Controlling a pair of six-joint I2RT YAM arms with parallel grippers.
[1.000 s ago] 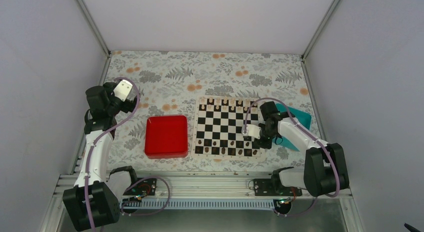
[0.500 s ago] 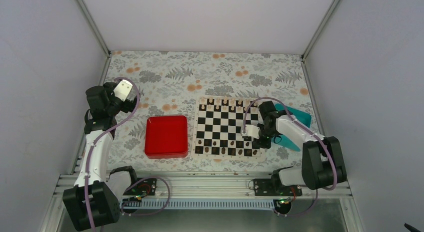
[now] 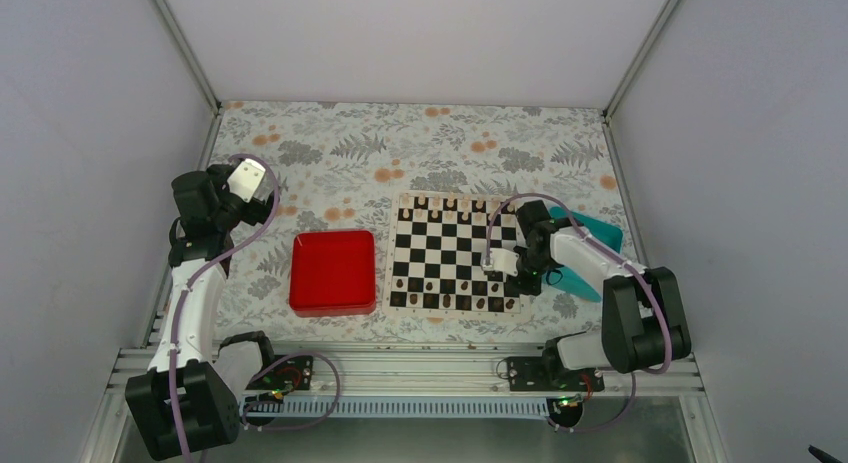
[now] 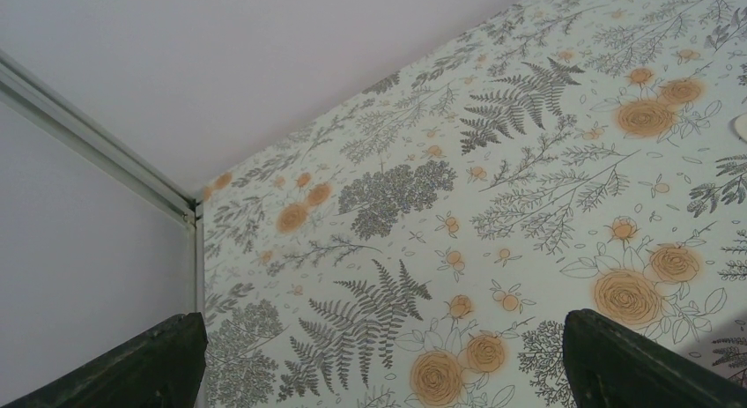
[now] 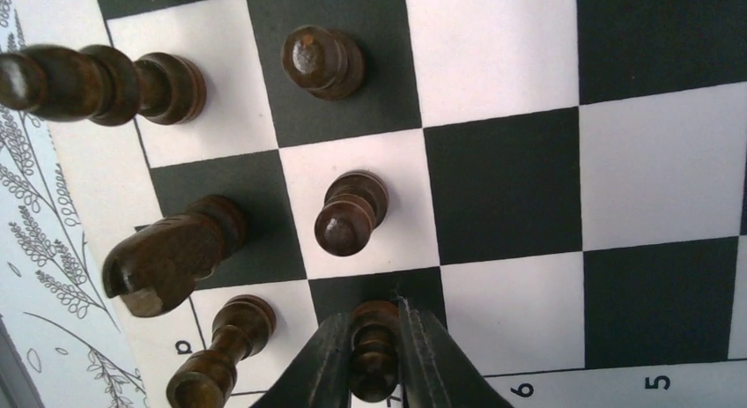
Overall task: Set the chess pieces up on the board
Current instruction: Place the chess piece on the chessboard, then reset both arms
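Right wrist | your right gripper (image 5: 374, 322) clamps a pawn (image 5: 373, 353) upright for seating | left gripper (image 4: 383, 364) gapes idle

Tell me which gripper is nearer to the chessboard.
Right. The right gripper sits over the board's near right part, shut on a dark pawn there. The left gripper hangs open far to the board's left, beyond the red tray.

Table (image 3: 420, 143): floral-print top. Three things lie flat on it, all toward the near edge. Red tray (image 3: 333, 272) left of centre, board (image 3: 452, 251) just beside it on the right, teal tray (image 3: 603, 234) by the right edge, partly under my right arm (image 3: 590, 263).
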